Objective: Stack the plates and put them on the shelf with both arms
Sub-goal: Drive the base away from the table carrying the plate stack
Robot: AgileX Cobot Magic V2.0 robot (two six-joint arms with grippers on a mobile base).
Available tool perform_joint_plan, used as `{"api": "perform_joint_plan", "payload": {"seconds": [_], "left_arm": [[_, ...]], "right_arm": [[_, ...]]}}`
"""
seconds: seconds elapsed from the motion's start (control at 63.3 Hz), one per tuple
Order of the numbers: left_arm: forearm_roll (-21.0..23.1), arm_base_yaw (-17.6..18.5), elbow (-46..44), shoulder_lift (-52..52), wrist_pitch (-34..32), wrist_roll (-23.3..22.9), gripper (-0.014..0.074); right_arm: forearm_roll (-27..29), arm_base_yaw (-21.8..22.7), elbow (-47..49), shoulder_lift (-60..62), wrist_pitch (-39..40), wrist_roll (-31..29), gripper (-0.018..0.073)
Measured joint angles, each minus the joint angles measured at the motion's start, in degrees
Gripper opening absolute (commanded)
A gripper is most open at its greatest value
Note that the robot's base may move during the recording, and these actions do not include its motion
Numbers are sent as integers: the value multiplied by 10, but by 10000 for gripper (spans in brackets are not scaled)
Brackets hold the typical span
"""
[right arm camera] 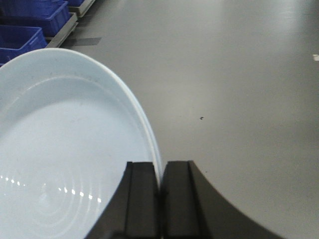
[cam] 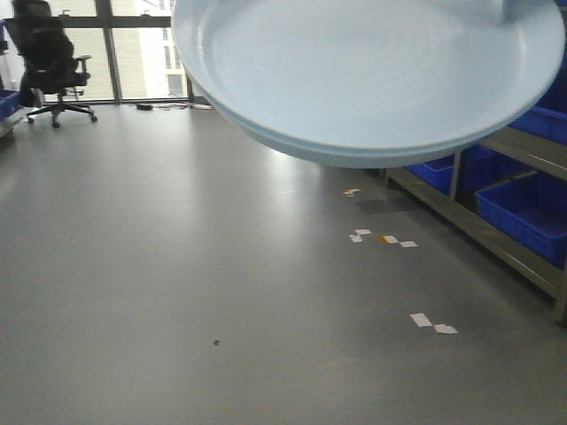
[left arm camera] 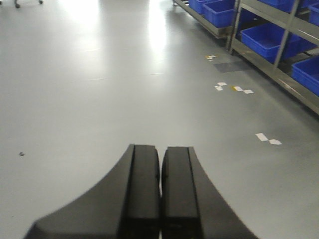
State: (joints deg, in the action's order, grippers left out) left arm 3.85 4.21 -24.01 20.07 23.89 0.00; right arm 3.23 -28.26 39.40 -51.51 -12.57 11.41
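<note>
The plates (cam: 372, 80) hang in the air across the top of the front view, tilted, well above the grey floor (cam: 177, 292). In the right wrist view they fill the left half of the frame, and a second rim shows just under the upper one (so one plate sits inside the other). The right fingers (right arm camera: 142, 199) pinch that rim at the bottom centre of the frame. The left fingers (left arm camera: 142, 189) are pressed together with nothing between them, over bare floor. A low shelf rack (cam: 496, 235) with blue bins (cam: 532, 212) runs along the right edge. An office chair (cam: 53, 62) stands at the upper left, by the windows.
</note>
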Motion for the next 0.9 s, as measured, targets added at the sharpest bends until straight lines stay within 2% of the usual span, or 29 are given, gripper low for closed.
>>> {"api": "perform_joint_plan", "payload": {"seconds": [0.901], "left_arm": [[0,0,0,0,0,0,99]], "right_arm": [[0,0,0,0,0,0,48]]}}
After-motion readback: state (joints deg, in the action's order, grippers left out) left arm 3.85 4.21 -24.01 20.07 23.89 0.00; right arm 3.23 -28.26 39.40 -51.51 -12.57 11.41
